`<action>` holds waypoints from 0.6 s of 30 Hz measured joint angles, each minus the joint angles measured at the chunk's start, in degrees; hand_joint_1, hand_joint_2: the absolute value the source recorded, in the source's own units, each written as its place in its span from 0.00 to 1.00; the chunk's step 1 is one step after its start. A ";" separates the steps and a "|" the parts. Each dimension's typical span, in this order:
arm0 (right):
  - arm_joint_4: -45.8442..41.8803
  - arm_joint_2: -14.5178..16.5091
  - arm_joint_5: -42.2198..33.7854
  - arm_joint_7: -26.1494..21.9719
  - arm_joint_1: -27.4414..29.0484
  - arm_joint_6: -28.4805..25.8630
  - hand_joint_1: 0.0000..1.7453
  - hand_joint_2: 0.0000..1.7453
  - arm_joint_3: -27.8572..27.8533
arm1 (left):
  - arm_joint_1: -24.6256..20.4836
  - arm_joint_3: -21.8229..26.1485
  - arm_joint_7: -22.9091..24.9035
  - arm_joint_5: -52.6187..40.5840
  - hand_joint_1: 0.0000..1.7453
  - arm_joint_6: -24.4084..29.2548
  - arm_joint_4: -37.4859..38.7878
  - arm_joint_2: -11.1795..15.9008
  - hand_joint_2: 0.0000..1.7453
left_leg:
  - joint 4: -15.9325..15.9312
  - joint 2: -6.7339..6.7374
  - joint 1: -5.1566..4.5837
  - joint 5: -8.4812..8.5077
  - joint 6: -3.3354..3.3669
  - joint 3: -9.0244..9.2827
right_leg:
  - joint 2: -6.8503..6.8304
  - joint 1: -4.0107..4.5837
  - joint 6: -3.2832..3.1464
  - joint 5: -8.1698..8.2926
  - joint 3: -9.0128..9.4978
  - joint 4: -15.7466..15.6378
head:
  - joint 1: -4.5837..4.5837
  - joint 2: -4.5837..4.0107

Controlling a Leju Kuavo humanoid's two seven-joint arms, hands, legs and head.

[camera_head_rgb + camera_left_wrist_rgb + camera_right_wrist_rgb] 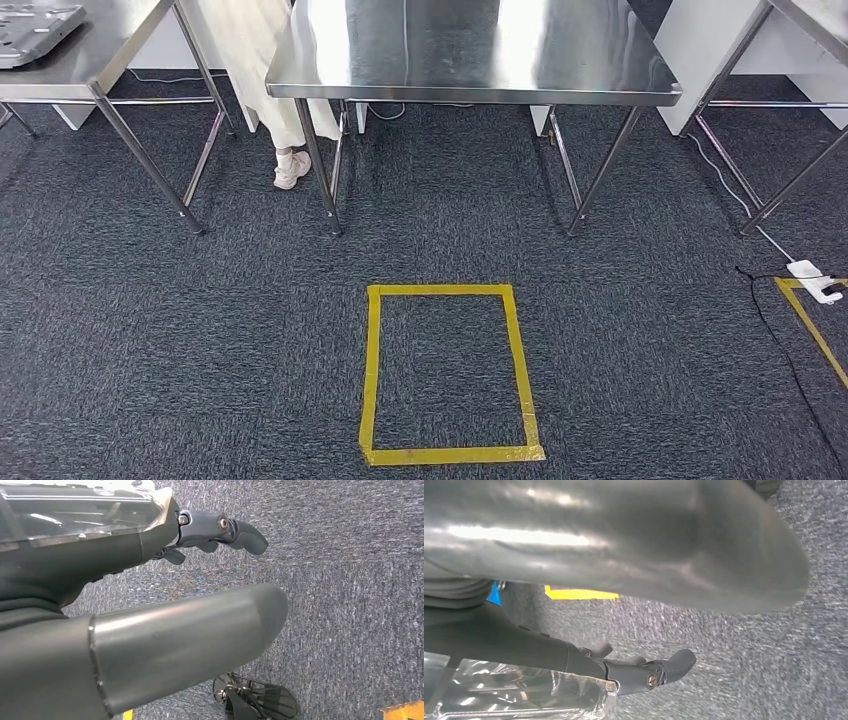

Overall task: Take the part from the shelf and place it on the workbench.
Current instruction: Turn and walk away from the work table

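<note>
Carpet (pixel 200 330) under both hanging hands open; ahead, steel table (pixel 470 60) w/ person's leg (pixel 285 120) beside it.

— What sort of place am I steering through?
— A lab or test workshop, I'd say — a steel table (pixel 470 60) with bare metal legs, grey carpet tiles (pixel 180 330), a yellow tape rectangle (pixel 450 372) marking the floor, a loose power strip (pixel 815 280).
</note>
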 joint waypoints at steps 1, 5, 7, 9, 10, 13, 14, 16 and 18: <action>0.00 -0.01 0.00 0.00 -0.08 0.00 0.00 0.00 0.01 | -0.02 -0.01 -0.01 -0.02 0.00 -0.01 0.00 0.02 0.00 | 0.02 0.00 -0.11 0.09 -0.35 -0.02 | 0.07 0.09 -0.33 0.73 1.06 -2.41 | -0.03 0.00; 0.00 0.04 -0.16 0.00 -0.02 -0.03 0.00 0.00 0.00 | -0.04 0.00 -0.02 -0.13 0.00 -0.03 0.01 0.06 0.00 | 0.27 0.00 0.10 0.04 -1.66 -0.28 | 0.14 0.24 -2.53 1.64 1.17 -3.42 | -0.17 0.00; 0.00 0.10 -0.28 0.00 -0.02 -0.06 0.00 0.00 -0.01 | -0.03 0.01 -0.02 -0.20 0.00 -0.04 0.01 0.09 0.00 | 3.89 -0.01 0.33 -2.84 -2.04 -1.86 | 0.02 -0.09 -3.59 2.18 1.10 -3.55 | -0.42 0.00; 0.00 0.14 -0.34 0.00 0.02 -0.07 0.00 0.00 -0.01 | -0.01 0.02 -0.02 -0.21 0.00 -0.05 0.01 0.10 0.00 | 11.32 -0.07 0.37 -7.22 -2.24 -4.91 | -0.08 0.18 -4.23 2.48 0.74 -3.50 | -0.67 0.00; 0.00 0.14 -0.37 0.00 0.08 -0.07 0.00 0.00 -0.01 | 0.02 0.03 -0.02 -0.21 0.00 -0.05 0.01 0.10 0.00 | 14.54 -0.09 0.37 -8.56 -2.31 -6.15 | -0.10 0.32 -4.36 2.56 0.58 -3.47 | -0.68 0.00; 0.00 0.16 -0.42 0.00 0.17 -0.07 0.00 0.00 -0.01 | 0.08 0.09 -0.04 -0.21 0.00 -0.07 0.01 0.20 0.00 | 12.67 -0.10 0.38 -6.28 -2.12 -4.30 | -0.08 0.52 -4.50 2.66 0.55 -3.37 | -0.67 0.00; 0.00 0.19 -0.42 0.00 0.15 -0.07 0.00 0.00 -0.01 | 0.04 0.10 -0.06 -0.21 0.00 -0.07 0.01 0.27 0.00 | 8.64 -0.09 0.37 -4.45 -1.92 -2.10 | -0.05 0.55 -4.43 2.62 0.58 -3.27 | -0.67 0.00; 0.00 0.26 -0.42 -0.02 0.09 -0.07 0.00 0.00 -0.01 | -0.08 0.17 -0.12 -0.21 0.00 -0.08 0.01 0.38 0.00 | 2.04 -0.14 0.27 -2.30 -1.56 1.23 | -0.01 0.98 -4.13 2.43 0.35 -2.85 | -0.62 0.00; 0.00 0.24 -0.42 -0.11 0.08 -0.07 0.00 0.00 -0.01 | -0.11 0.31 -0.16 -0.19 0.00 -0.10 0.01 0.40 0.00 | 0.29 -0.21 -0.01 -2.12 -1.43 1.87 | -0.01 1.57 -3.93 2.25 -0.28 -2.55 | -0.51 0.00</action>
